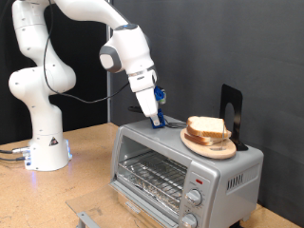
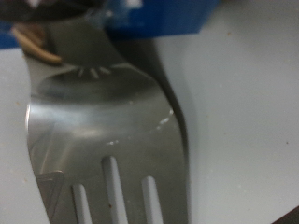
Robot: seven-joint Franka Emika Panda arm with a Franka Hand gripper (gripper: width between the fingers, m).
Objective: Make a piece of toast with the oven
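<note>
Silver oven (image 1: 180,171) bears two toasts (image 1: 207,127), claw (image 1: 155,119) beside

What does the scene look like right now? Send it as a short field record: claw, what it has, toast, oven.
claw: low over the oven top, near its rear edge, to the exterior view's left of the plate
tool: metal fork or spatula head fills the wrist view, with slots, lying over a pale grey surface
toast: two pieces of toast resting on the round wooden plate
plate position: on top of the oven
oven: door open, wire rack visible through the open front
black stand: upright behind the plate
</note>
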